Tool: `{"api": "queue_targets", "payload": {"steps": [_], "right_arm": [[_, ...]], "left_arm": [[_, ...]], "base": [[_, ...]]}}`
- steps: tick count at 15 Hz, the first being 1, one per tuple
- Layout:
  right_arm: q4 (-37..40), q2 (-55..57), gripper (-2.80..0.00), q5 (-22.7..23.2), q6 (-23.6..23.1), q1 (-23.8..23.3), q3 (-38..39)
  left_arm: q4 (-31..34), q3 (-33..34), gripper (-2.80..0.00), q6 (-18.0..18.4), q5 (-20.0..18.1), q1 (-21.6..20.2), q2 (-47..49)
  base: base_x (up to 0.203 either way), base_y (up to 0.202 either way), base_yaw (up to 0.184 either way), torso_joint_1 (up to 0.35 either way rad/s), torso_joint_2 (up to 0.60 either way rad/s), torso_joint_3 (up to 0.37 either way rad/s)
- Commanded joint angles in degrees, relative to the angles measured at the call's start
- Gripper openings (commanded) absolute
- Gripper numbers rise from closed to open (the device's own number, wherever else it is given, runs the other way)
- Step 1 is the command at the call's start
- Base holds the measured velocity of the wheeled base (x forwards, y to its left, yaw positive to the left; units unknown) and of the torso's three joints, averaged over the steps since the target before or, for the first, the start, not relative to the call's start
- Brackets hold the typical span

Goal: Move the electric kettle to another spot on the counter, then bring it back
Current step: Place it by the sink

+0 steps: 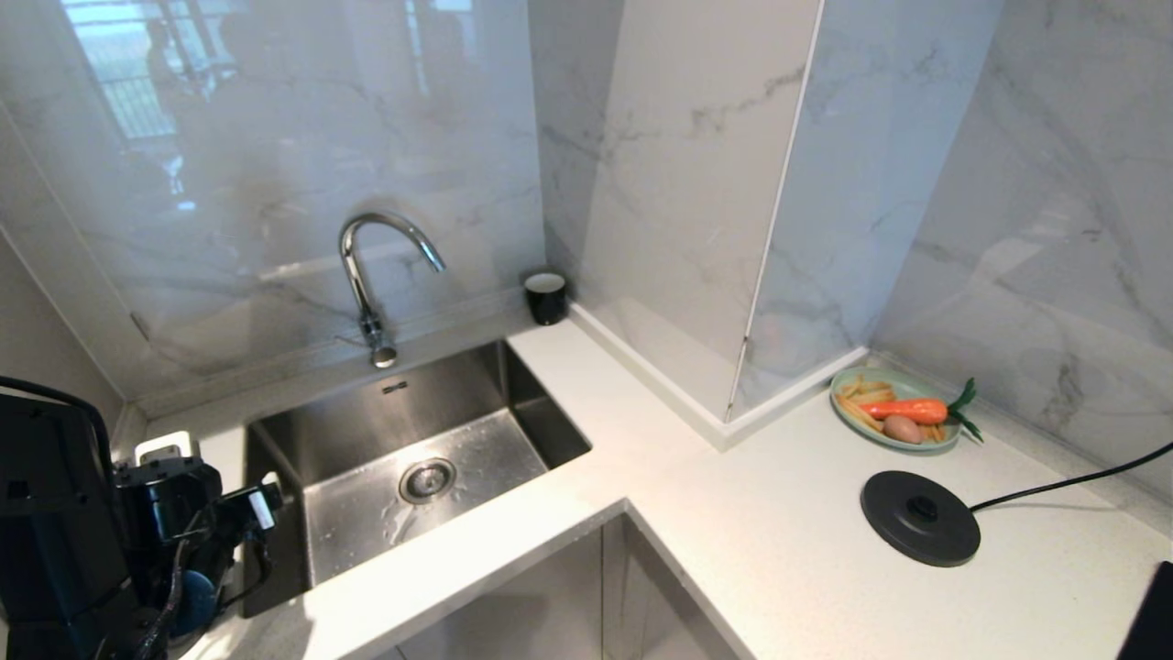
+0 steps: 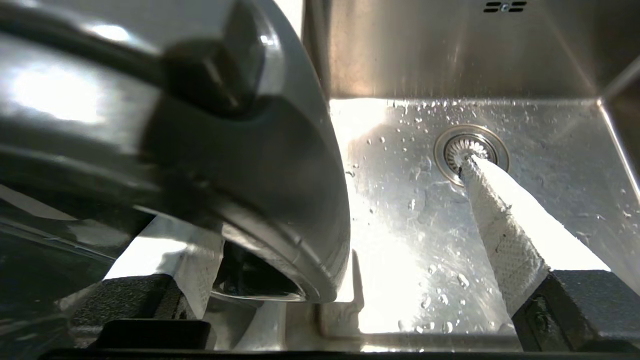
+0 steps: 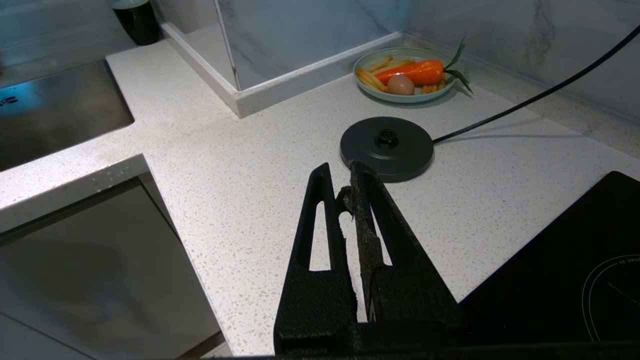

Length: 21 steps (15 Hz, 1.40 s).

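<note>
Head view: electric kettle stands at the far left edge of the frame, on the desk strip left of the steel sink, well apart from its round power base on the right stretch. Left gripper sits just beside the kettle, on the sink side. Green plate of toy food lies behind the base; black cup in the corner.

Left wrist view: jaws spread wide, one white padded finger over the sink drain, the kettle's dark body and handle close in front, nothing pinched.

Right wrist view: right gripper parked above the desk near the base, jaws pressed together, empty.

Judgement: kettle looks set down at its away spot. To bring it back well, centre the spread jaws around the loop handle, close firmly, lift straight and keep it upright past the sink
</note>
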State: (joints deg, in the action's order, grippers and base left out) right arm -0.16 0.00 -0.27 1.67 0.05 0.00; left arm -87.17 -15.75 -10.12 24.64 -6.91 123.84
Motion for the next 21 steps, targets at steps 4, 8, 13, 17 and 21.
{"api": "queue_targets", "payload": {"steps": [4, 8, 13, 17, 21], "right_arm": [[0.0, 0.0, -2.8, 0.0, 0.0, 0.0, 0.0], [0.0, 0.0, -2.8, 0.0, 0.0, 0.0, 0.0], [0.0, 0.0, -2.8, 0.0, 0.0, 0.0, 0.0], [0.0, 0.0, -2.8, 0.0, 0.0, 0.0, 0.0], [0.0, 0.0, -2.8, 0.0, 0.0, 0.0, 0.0]], "left_arm": [[-0.5, 0.0, 0.0, -0.3, 0.2, 0.1, -0.5], [-0.5, -1.7, 0.0, -1.0, -0.2, 0.1, -0.4], [-0.5, -3.8, 0.0, -2.1, -4.2, -1.2, 0.7], [-0.5, -2.2, 0.0, -3.2, -4.2, -1.1, -0.3], [-0.5, 1.0, 0.0, -3.3, -4.2, 0.1, -1.0]], "base": [[0.0, 0.0, 0.0, 0.0, 0.0, 0.0], [0.0, 0.0, 0.0, 0.0, 0.0, 0.0], [0.0, 0.0, 0.0, 0.0, 0.0, 0.0], [0.0, 0.0, 0.0, 0.0, 0.0, 0.0], [0.0, 0.0, 0.0, 0.0, 0.0, 0.0]]}}
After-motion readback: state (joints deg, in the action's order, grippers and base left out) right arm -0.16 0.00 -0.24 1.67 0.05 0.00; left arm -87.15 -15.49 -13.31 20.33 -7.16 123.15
